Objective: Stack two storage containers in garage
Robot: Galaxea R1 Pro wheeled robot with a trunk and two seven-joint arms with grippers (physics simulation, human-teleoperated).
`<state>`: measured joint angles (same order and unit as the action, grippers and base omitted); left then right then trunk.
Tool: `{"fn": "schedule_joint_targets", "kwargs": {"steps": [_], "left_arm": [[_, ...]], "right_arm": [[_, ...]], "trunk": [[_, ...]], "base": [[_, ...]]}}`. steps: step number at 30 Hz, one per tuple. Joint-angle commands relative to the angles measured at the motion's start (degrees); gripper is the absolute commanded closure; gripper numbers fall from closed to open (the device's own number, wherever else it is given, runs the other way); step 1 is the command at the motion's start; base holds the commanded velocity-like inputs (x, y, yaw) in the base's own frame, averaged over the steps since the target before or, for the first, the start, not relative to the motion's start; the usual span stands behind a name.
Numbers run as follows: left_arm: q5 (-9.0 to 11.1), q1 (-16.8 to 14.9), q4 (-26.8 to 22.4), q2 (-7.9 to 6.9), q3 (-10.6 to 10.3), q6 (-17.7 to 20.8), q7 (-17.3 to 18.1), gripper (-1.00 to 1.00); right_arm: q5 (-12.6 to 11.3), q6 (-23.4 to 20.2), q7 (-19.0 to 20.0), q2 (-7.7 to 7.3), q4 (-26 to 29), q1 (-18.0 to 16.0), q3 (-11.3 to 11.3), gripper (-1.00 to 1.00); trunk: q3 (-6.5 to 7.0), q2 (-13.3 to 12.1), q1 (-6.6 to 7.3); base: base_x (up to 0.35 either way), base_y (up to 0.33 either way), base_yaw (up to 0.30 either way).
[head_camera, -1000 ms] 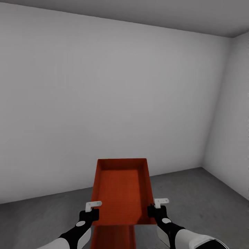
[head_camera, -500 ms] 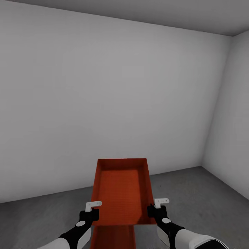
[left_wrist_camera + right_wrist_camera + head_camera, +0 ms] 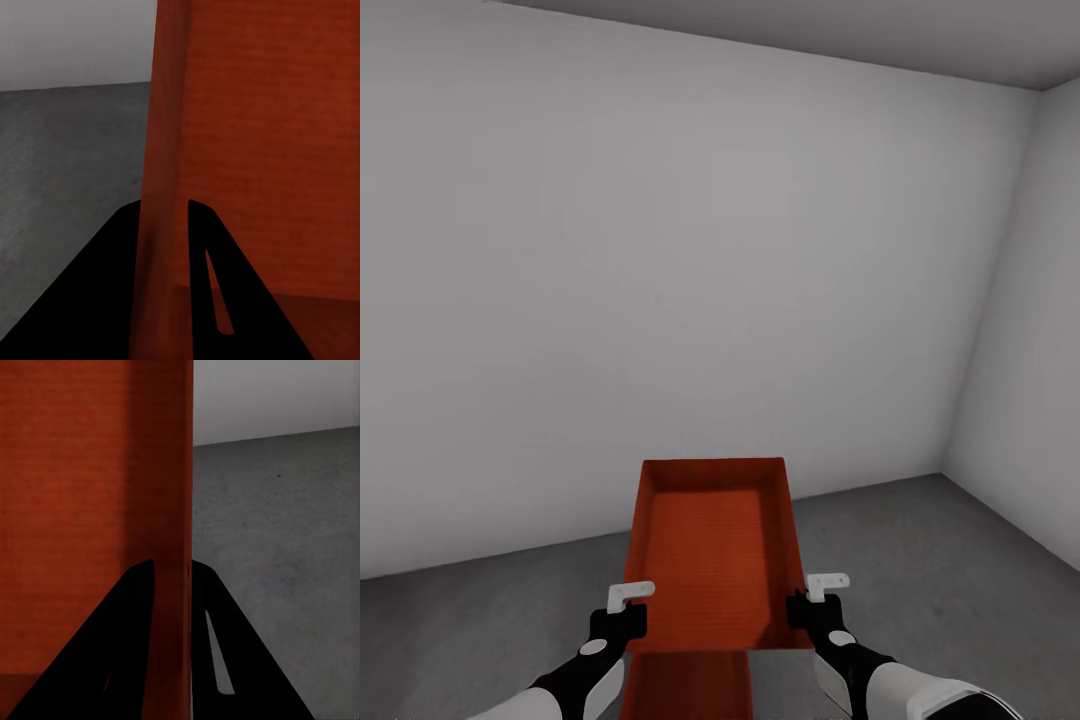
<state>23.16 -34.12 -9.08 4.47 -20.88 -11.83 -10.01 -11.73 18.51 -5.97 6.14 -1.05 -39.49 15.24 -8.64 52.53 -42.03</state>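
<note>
Open orange-red rectangular bin (image 3: 715,550) sits lower centre of frame, above grey concrete floor (image 3: 960,560). Left gripper (image 3: 165,225) jaws clamp its left wall, right gripper (image 3: 172,585) jaws clamp its right wall.

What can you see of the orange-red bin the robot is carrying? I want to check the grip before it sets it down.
The storage container is an open, lidless orange-red rectangular bin with plain straight walls and a finely ribbed look, empty inside. It is held level above the grey concrete floor, long axis pointing away from the robot. The left end effector clamps its left wall, the right end effector its right wall, each with one finger inside and one outside.
</note>
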Motion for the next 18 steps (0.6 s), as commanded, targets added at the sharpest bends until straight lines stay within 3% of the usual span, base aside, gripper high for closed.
{"fn": "schedule_joint_targets", "kwargs": {"steps": [1,7,18], "left_arm": [[0.74,-0.06,-0.15,-0.7,3.22,-0.13,-0.62,1.0],[0.74,-0.06,-0.15,-0.64,3.22,-0.13,-0.62,1.0],[0.74,-0.06,-0.14,-0.61,3.22,-0.13,-0.62,1.0]], "right_arm": [[0.3,0.12,0.09,0.03,-0.01,-0.06,-3.9,1.0],[0.3,0.12,0.09,0.05,0.0,-0.06,-3.9,1.0],[0.3,0.12,0.09,0.01,0.0,-0.06,-3.9,1.0]], "trunk": [[-0.18,0.07,-0.01],[-0.72,0.07,-0.01],[-1.72,0.07,-0.01]], "base": [[0.0,0.0,0.0],[0.002,0.017,0.0],[0.065,0.25,0.0]]}}
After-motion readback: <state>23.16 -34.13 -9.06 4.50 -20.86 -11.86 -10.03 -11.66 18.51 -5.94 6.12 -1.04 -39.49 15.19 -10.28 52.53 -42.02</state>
